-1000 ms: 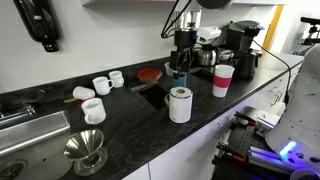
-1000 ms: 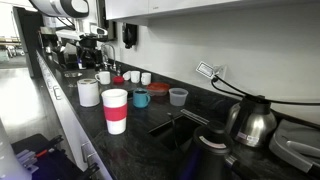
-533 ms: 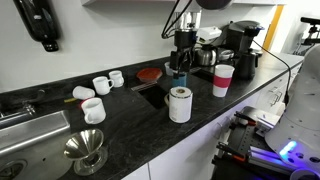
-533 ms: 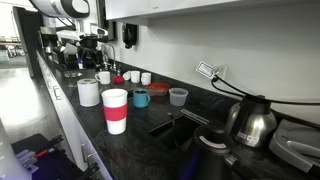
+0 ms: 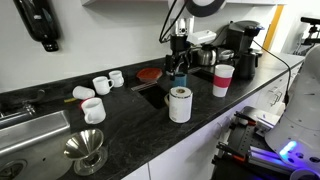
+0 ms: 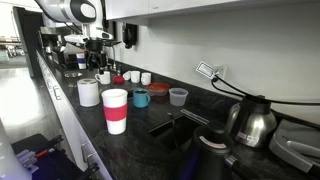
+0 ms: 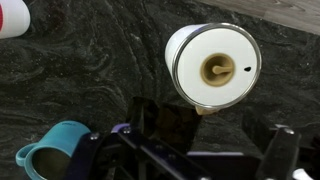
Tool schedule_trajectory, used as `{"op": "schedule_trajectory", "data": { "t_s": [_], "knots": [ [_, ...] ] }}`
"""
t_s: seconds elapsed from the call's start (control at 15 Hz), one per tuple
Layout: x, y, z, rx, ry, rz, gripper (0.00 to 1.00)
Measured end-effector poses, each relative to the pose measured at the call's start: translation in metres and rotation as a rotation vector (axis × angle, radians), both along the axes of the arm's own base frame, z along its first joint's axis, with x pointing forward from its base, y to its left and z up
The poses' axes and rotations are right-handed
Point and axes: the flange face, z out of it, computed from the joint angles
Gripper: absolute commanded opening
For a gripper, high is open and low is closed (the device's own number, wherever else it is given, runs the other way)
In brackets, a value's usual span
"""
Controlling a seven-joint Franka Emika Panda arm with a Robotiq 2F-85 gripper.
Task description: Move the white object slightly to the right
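Observation:
The white object point(image 5: 180, 104) is an upright white lidded canister with a tan recessed knob at its top centre, standing on the black counter near the front edge. It also shows in an exterior view point(image 6: 88, 93) and from above in the wrist view point(image 7: 212, 67). My gripper point(image 5: 178, 62) hangs in the air behind and above the canister, apart from it, and also shows in an exterior view point(image 6: 100, 62). In the wrist view the gripper point(image 7: 185, 150) has its fingers spread wide and holds nothing. The canister lies just ahead of the fingers.
A white paper cup with a red band point(image 5: 223, 80) stands beside the canister. A teal mug point(image 7: 55, 150) sits under the gripper. Small white mugs point(image 5: 102, 85), a red lid point(image 5: 150, 74), a coffee machine point(image 5: 240, 45), a sink point(image 5: 20, 130) and a metal funnel point(image 5: 85, 150) are around.
The arm has shifted slightly, bringing the gripper a little lower toward the canister. The canister and the other objects have not moved.

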Motion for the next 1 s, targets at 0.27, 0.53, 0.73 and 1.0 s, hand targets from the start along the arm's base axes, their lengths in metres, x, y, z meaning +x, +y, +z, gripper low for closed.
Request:
{"op": "schedule_trajectory", "data": {
  "t_s": [0.27, 0.53, 0.73, 1.0],
  "knots": [
    [0.016, 0.005, -0.005, 0.005, 0.006, -0.040, 1.00],
    [0.024, 0.010, -0.018, 0.005, 0.018, -0.071, 1.00],
    [0.025, 0.014, -0.027, 0.003, 0.031, -0.074, 1.00],
    [0.024, 0.022, -0.031, 0.003, 0.032, -0.056, 1.00]
  ]
}}
